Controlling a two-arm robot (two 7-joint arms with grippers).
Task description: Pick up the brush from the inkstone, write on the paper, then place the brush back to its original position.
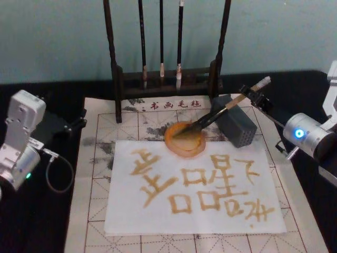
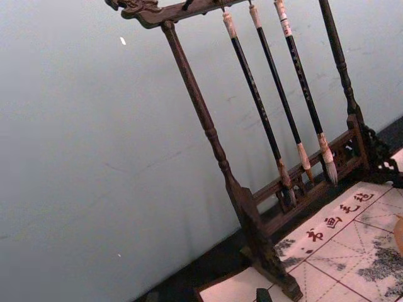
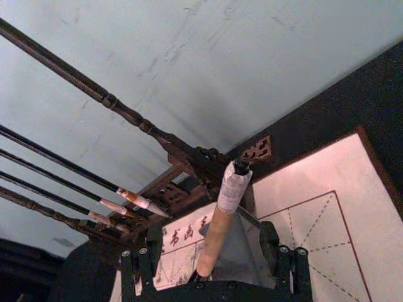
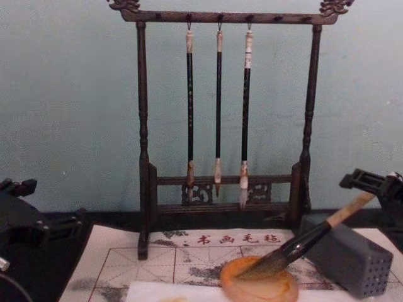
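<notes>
Paper (image 1: 131,211): on the counter, far edge touching the inkstone (image 1: 180,153); covered in amber characters, from earlier; this turn's writing is still to come
Left gripper (image 1: 76,123): parked well left of the inkstone
Brush (image 1: 221,112): bristles in the inkstone, handle slanting up across the grey block (image 1: 239,129); not yet picked up
Right gripper (image 1: 257,95): behind and right of the inkstone, at the handle's whitish end; fingers (image 3: 269,242) spread either side, gripping nothing; about to close on the handle

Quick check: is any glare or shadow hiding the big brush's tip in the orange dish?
Head view: no glare on the round orange-amber inkstone; the thick bamboo-handled brush has dark bristles that stand out; left arm parked aside. Chest view: even light, bristles plainly in the dish. Right wrist view: right gripper, jaws open around the handle; tip hidden.
</notes>
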